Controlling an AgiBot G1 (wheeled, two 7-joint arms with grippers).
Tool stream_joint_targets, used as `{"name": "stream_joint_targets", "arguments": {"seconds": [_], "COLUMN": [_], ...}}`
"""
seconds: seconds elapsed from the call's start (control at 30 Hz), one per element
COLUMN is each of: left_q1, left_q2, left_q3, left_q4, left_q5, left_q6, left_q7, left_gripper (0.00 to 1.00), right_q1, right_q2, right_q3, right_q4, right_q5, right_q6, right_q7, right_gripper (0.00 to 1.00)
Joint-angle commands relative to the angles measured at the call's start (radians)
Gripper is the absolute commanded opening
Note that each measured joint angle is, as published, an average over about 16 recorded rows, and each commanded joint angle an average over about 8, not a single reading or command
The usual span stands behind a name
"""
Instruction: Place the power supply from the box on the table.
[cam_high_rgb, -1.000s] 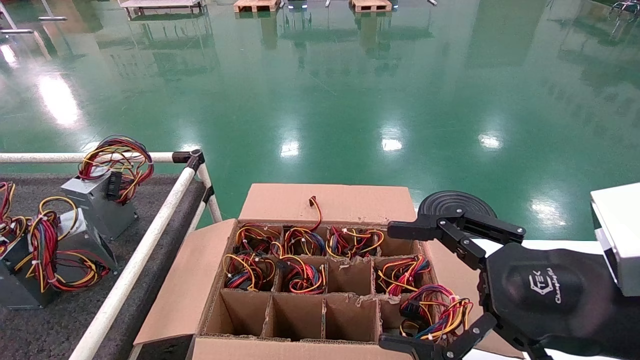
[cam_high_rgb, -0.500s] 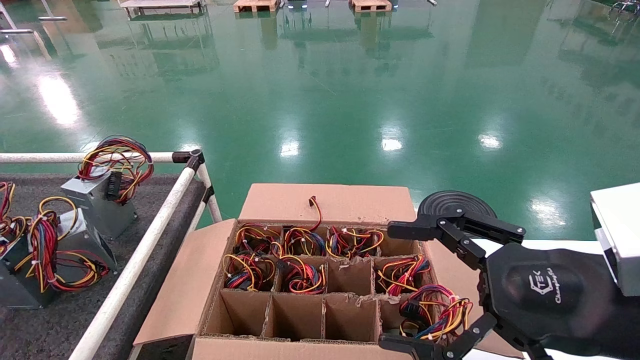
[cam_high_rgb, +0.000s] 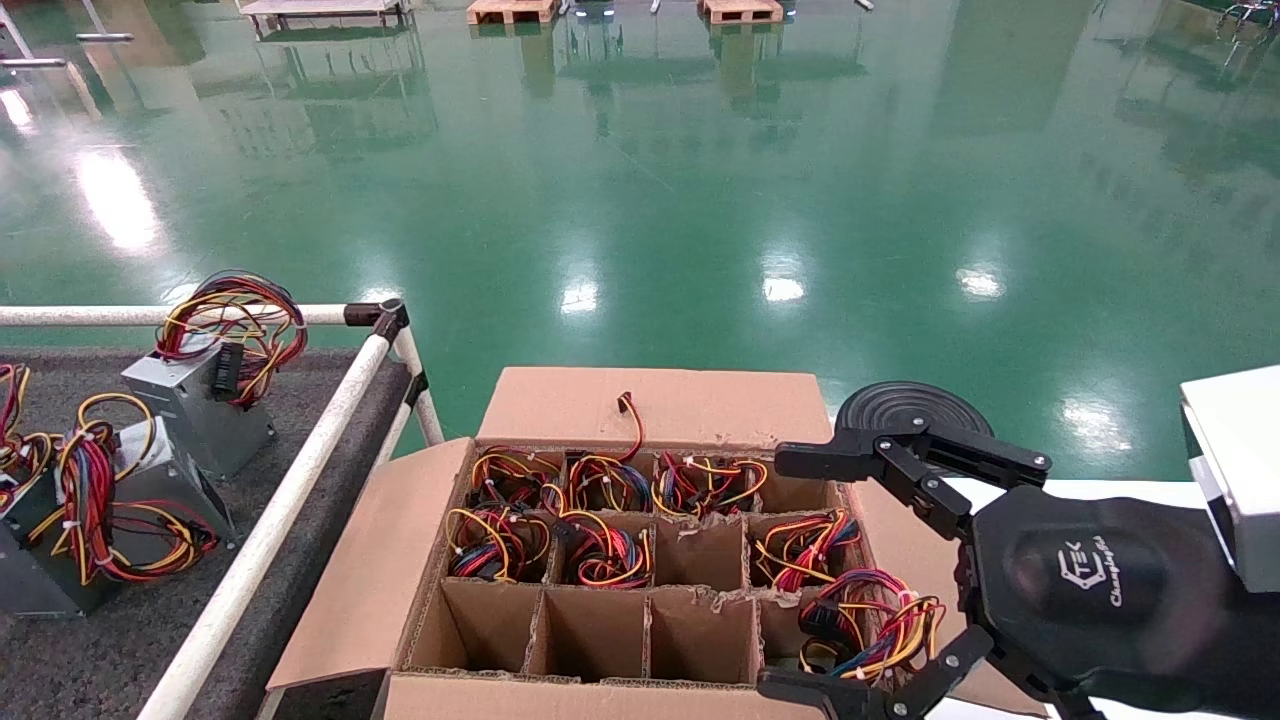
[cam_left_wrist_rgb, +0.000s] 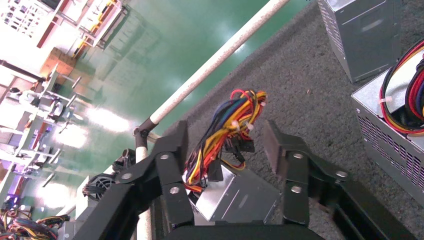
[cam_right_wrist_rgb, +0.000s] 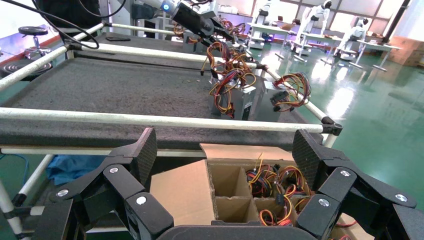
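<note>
The box (cam_high_rgb: 650, 405) stands open below me, with wire bundles of several power supplies in its cells. My right gripper (cam_high_rgb: 790, 575) hangs open at the box's right side, over a power supply's wire bundle (cam_high_rgb: 870, 625) in the near right cell, holding nothing. In the right wrist view the right gripper (cam_right_wrist_rgb: 225, 150) spans the box (cam_right_wrist_rgb: 185, 190). My left gripper (cam_left_wrist_rgb: 225, 150) is open over the table (cam_left_wrist_rgb: 300, 90). A grey power supply (cam_left_wrist_rgb: 240, 195) stands between its spread fingers, its wires rising close to one finger. The left gripper is out of the head view.
Other power supplies (cam_high_rgb: 195, 400) (cam_high_rgb: 150, 490) stand on the table (cam_high_rgb: 100, 650) behind the white rail (cam_high_rgb: 270, 530). A black disc (cam_high_rgb: 905, 405) sits behind the box's right corner. A white block (cam_high_rgb: 1235, 460) is at the far right. Green floor lies beyond.
</note>
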Motion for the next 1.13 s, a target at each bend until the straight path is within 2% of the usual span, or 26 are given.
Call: {"name": "stream_joint_targets", "arguments": {"seconds": [0.03,1.13], "left_q1": [0.000,0.000], "left_q2": [0.000,0.000], "left_q3": [0.000,0.000], "left_q4": [0.000,0.000], "left_q5": [0.000,0.000], "left_q6": [0.000,-0.001], "left_q7": [0.000,0.000], "left_gripper": [1.00,1.00], "right_q1": [0.000,0.000], "right_q2": [0.000,0.000], "right_q3": [0.000,0.000], "right_q4": [0.000,0.000], "right_q5": [0.000,0.000], "right_q6": [0.000,0.000], "right_q7": [0.000,0.000], "right_gripper": [1.00,1.00]}}
